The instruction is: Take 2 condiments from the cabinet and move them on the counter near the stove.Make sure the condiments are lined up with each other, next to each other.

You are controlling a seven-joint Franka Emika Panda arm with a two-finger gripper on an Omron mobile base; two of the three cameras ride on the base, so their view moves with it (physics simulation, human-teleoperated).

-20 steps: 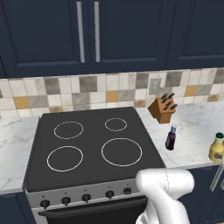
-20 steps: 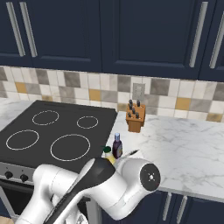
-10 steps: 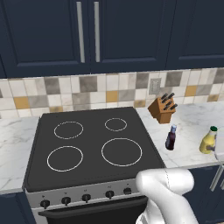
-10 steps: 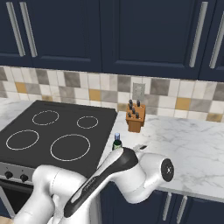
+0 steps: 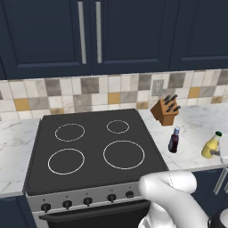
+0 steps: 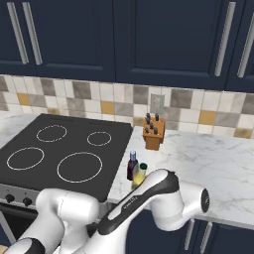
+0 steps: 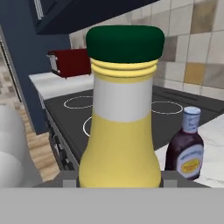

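My gripper (image 7: 119,181) is shut on the yellow condiment bottle (image 7: 120,131) with a green cap. It holds the bottle tilted just over the white marble counter (image 5: 196,127), right of the stove (image 5: 95,147). In the left base view the yellow bottle (image 5: 210,145) leans at the right edge. The maroon bottle (image 5: 174,140) with the blue-grey cap stands upright a short way to its left. In the right base view the yellow bottle (image 6: 140,174) sits close in front of the maroon bottle (image 6: 132,166), beside the stove (image 6: 64,154). The maroon bottle (image 7: 186,148) shows to the right in the hand view. The cabinet is in view.
A wooden knife block (image 5: 165,111) stands at the tiled wall behind the bottles. Navy door cabinets (image 5: 89,35) with bar handles hang above. A red toaster (image 7: 70,61) sits on the far counter past the stove. My white arm (image 6: 149,198) crosses the counter's front edge.
The yellow bottle has moved left in my grip, toward the maroon bottle, and now leans. The maroon bottle and knife block have stayed put.
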